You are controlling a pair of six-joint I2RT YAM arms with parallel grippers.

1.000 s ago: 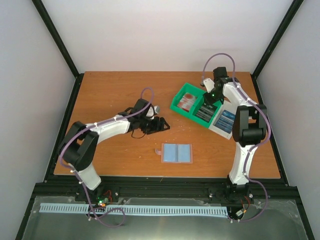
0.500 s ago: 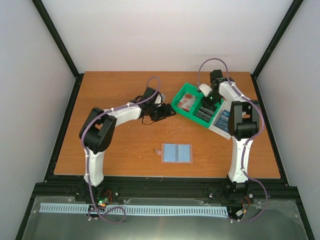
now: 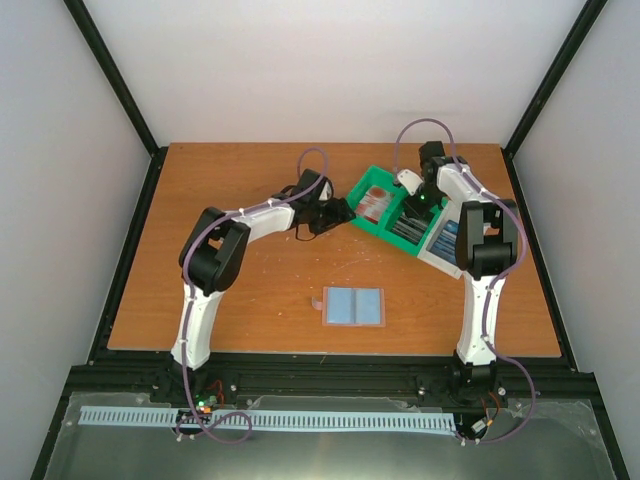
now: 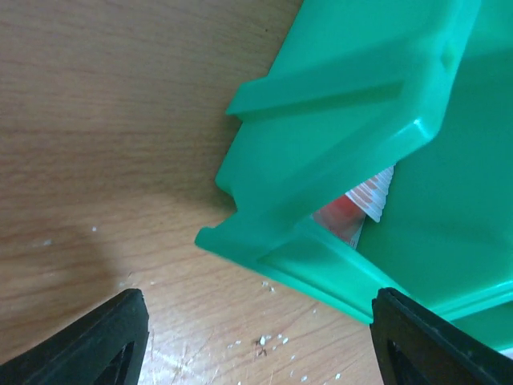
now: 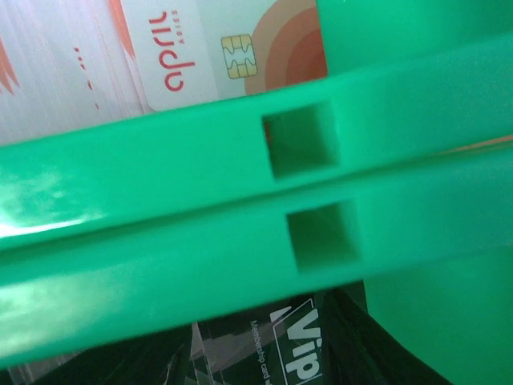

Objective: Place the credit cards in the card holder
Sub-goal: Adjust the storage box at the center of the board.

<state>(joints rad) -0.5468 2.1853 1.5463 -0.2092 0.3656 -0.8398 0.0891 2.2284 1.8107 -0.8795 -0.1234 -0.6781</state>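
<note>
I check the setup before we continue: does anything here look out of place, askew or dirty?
The tray sits askew, turned at an angle to the edges of the table. Small white specks lie scattered on the wood by its near corner. Nothing looks damaged.

Table (image 3: 230,290) was orange-brown woodgrain, flecked with pale crumbs. Tray (image 4: 345,120) at 1 o'clock was bright green, its 4 o'clock end white. Credit cards (image 5: 200,56) in it were white with red-orange arcs, red lettering and a gold chip; one dark card (image 5: 276,353) bore white lettering. Card holder (image 3: 354,306), at the tray's 7 o'clock, showed grey-blue panels and a tan-pink rim.
</note>
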